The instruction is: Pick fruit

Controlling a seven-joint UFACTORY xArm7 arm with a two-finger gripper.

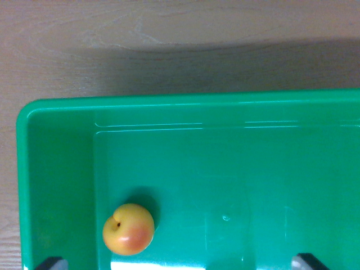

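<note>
Fruit (pixel 128 229), a yellow-orange apricot-like piece, lies on the floor of a green bin (pixel 56 169) at about 7 o'clock in the wrist view, just beside the bin's left wall. Gripper (pixel 181 263): only two dark fingertips show at the lower edge, spread wide and holding nothing. Judged step: approach; next, shift toward 7 o'clock and descend. Open floor lies toward 3 o'clock; the table (pixel 180 45) shows at 12 o'clock.

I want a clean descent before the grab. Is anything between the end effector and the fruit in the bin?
Nothing visible. The fruit lies alone on the bin floor near the wrist view's left wall. Only two dark fingertips show at the bottom edge, the left one beside the fruit, with bare green floor between.
</note>
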